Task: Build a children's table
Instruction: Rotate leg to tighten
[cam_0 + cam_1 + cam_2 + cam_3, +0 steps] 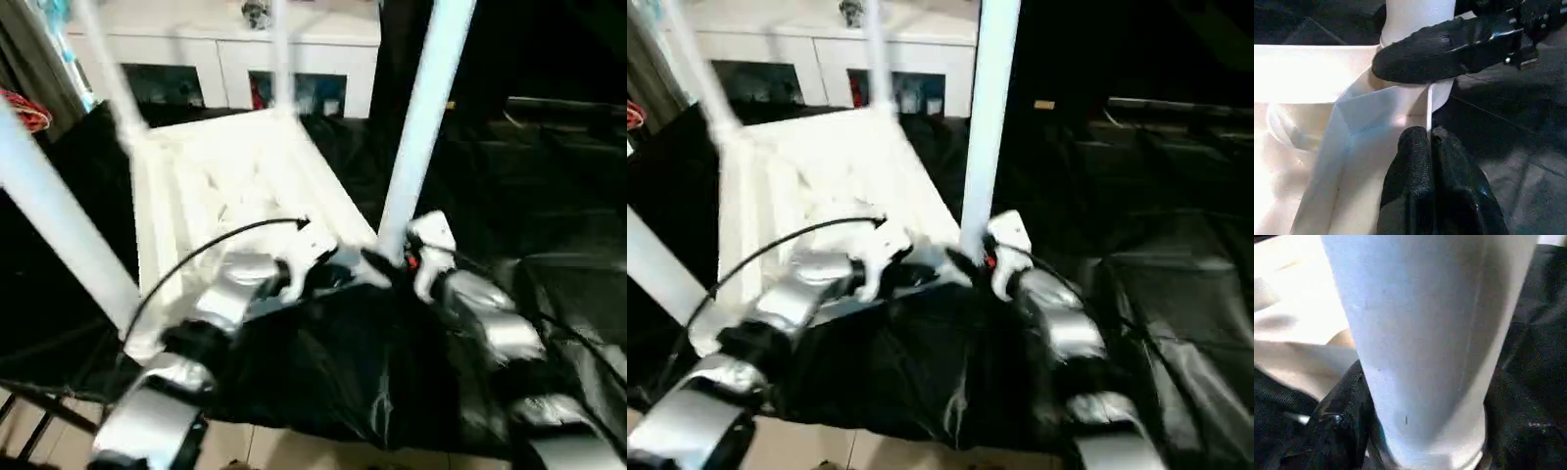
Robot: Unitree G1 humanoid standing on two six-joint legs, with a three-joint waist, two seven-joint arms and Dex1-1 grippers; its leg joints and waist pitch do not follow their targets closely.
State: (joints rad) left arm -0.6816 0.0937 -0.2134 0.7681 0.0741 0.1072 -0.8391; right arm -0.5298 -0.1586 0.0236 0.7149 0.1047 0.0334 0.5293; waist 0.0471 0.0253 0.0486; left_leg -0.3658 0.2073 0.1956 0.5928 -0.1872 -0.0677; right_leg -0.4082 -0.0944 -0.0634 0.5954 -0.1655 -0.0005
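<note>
The white table top (225, 186) lies upside down on black cloth, ribbed underside up. Four white legs rise from its corners; the near-right leg (421, 117) stands in its socket right in front of me. My right gripper (387, 262) is closed around the base of this leg (1425, 347), and one of its black fingers (1449, 46) lies across the leg just above the socket. My left gripper (1428, 134) sits at the same corner, its two fingers (1413, 156) pressed together on the thin rim of the table top (1352, 127).
Black cloth (343, 362) covers the work surface and drapes over its near edge, with pale floor below. A white cabinet (235, 59) with glass-fronted compartments stands behind the table. The near-left leg (59, 225) slants across the left side. Something red (24, 113) lies at the far left.
</note>
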